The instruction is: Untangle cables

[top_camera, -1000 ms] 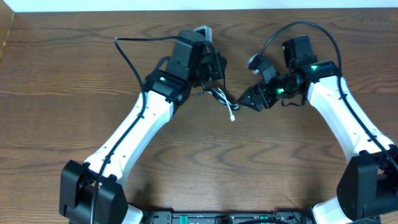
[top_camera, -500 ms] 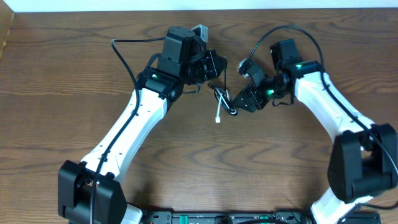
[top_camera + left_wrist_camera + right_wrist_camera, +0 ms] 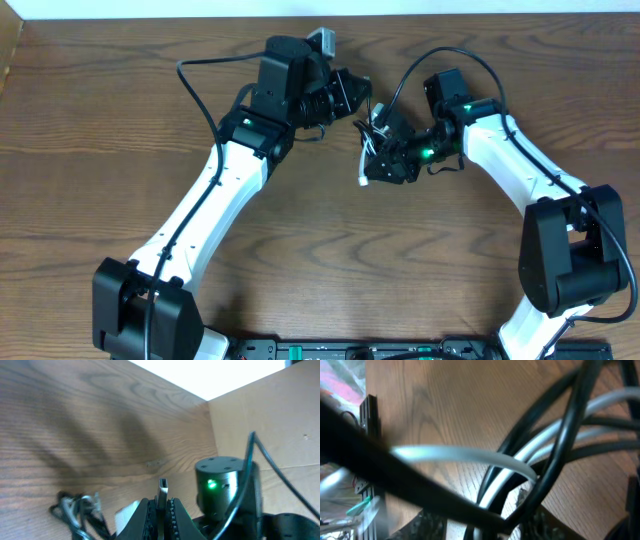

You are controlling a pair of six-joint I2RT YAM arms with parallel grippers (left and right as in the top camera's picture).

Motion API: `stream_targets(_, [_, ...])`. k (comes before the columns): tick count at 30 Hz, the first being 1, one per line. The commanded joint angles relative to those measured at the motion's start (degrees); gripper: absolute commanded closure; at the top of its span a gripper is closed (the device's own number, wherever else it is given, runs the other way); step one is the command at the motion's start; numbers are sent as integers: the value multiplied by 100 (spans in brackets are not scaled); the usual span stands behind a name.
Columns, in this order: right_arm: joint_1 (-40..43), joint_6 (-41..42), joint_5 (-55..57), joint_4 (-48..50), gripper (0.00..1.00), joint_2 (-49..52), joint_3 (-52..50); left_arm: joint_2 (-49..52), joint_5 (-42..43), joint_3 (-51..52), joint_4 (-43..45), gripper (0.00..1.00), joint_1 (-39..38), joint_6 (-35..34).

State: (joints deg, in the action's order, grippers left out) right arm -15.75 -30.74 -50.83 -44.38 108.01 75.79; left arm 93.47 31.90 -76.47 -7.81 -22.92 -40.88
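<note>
The worktop [image 3: 100, 150] is bare wood, and both arms reach in to meet near its far edge. My left arm [image 3: 215, 190] comes up from the near-left corner and my right arm [image 3: 520, 150] bends in from the other side.

The left claw [image 3: 162, 505] is pressed together on a plug [image 3: 162, 489], which stands up between its fingers (I can't make out which cord it belongs to). The right claw [image 3: 380, 165] sits just beside it, right up against the cables [image 3: 371, 128]. Its own camera is filled with crossing strands, so I can't tell whether its jaws have bitten or merely stand around them.

The cables hang in a small bunch between the two claws, off the wood. In the right wrist view the white cable [image 3: 460, 454] loops across the black cable [image 3: 560, 450], with several crossings showing. One white end [image 3: 362, 180] dangles free below the bunch.

I judge the job early to midway. One end is secured, but the cords are not yet apart, and the pulling and laying out remain.
</note>
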Motion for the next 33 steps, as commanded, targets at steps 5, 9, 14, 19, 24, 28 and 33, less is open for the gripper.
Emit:
stream_targets(5, [-42,-31,-59,-17,84,76,15,-15,210,-48,20,92,372,-153])
stream_targets(9, [-35,326,-11,-17,99,76,15,-15,-186,-48,-195,92,514,15])
stream_targets(14, [-50,695,-103,-92,99,74,17,42,-824,-46,-483,48,448,522])
stream_targets(19, [-52,695,-363,-404,99,68,17,90,-1292,-46,-997,4,420,1119])
stream_targets(24, [-7,800,-564,-782,99,-17,42,90,-1792,-46,-1635,3,424,1508])
stream_targets(28, [166,1355,-1554,-852,99,-138,74,90,-1808,-46,-2072,3,417,1810])
stream_targets(33, [492,2188,-2529,-636,99,-140,74,90,-1733,-46,-2393,4,417,1845])
